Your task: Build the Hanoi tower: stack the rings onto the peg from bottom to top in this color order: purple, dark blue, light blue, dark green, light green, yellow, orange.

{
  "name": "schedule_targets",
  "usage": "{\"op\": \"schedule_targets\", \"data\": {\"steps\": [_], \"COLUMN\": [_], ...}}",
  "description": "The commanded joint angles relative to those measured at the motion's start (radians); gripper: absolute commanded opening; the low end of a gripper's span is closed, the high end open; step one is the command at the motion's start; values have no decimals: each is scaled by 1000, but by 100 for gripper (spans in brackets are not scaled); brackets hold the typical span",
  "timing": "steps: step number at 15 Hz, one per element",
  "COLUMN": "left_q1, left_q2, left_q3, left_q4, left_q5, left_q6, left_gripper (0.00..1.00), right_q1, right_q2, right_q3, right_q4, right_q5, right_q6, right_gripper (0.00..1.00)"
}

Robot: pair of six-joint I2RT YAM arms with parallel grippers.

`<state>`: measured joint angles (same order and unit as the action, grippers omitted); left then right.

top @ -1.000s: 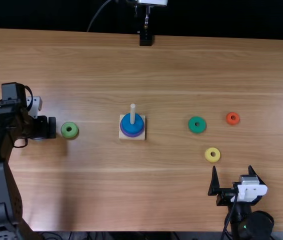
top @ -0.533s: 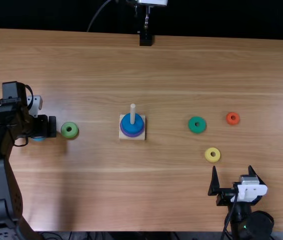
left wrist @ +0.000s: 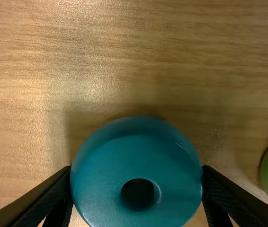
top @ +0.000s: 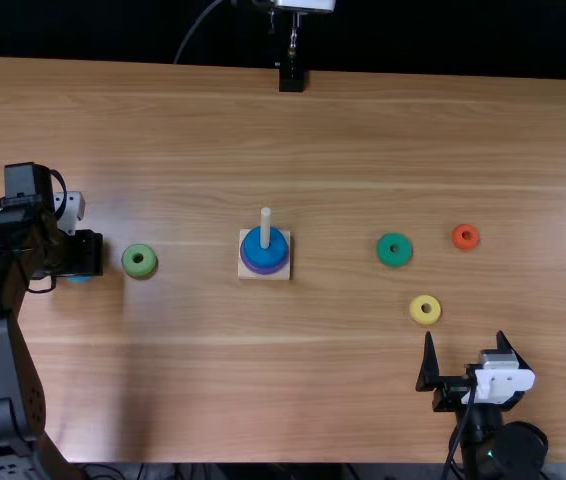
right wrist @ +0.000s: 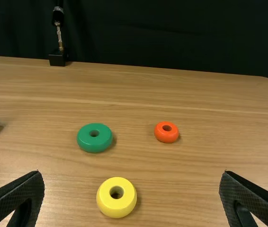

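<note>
The light brown wooden surface point(top: 263, 400) is marked by streaked grain. Just right of the left tool point(top: 85, 255), a light green ring point(top: 129, 263) is laid; farther right, a square base point(top: 246, 273) is placed. Ahead of the right tool point(top: 464, 340), a yellow ring point(top: 416, 311) is set nearest, a dark green ring point(top: 384, 251) farther and leftward, an orange ring point(top: 457, 239) farthest.

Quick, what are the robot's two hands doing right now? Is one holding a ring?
Left hand: closed on the light blue ring, a finger against each side.
Right hand: open, holding nothing.
</note>
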<state>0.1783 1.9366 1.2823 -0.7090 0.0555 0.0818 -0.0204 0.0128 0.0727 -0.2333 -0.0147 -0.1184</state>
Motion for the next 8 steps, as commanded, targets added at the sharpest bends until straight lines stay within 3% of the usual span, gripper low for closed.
{"op": "schedule_targets", "data": {"steps": [1,6,8], "left_q1": [15,-42,-85], "left_q2": [2,-16,-13], "left_q3": [103,440,588], "left_q4": [-11,-384,-570], "left_q5": [3,20,20], "left_q6": [8,-5,-71], "left_gripper": [0,0,0], "right_q1": [-6,-6,-6], "right_q2": [-13,-13,-13], "right_q3": [-56,-56,-56], "right_q4": [-70,-68,-68], "right_q5": [-6,-6,-6], "right_q6": [-1,-1,-1], "right_gripper": [100,100,100]}}
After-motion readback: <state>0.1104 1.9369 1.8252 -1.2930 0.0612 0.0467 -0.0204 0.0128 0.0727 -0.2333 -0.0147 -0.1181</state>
